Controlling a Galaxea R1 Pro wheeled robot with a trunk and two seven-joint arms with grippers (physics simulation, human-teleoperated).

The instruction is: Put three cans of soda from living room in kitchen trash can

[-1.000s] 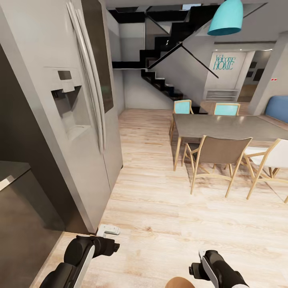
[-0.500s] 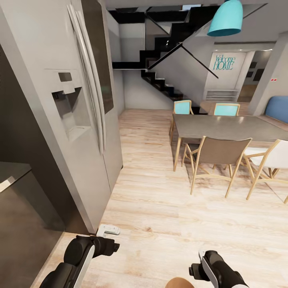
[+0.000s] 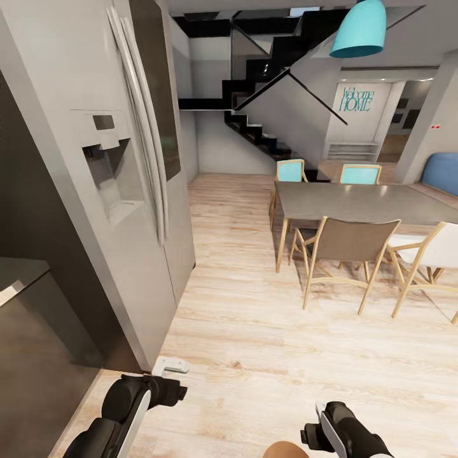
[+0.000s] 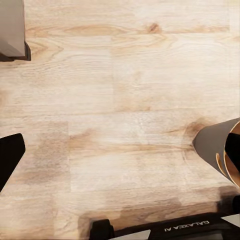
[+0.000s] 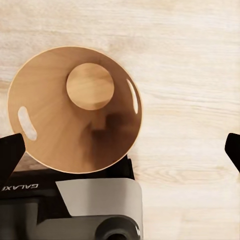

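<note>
Tash can [image 5: 75, 110] | below right end effector [image 5: 120, 150] | fingers spread, seemingly empty

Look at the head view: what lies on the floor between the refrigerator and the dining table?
Nothing: in the head view, the stretch between the refrigerator and the dining table is bare light wood floor.

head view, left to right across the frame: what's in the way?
Dark counter → fridge → staircase → dining table → white chair.
</note>
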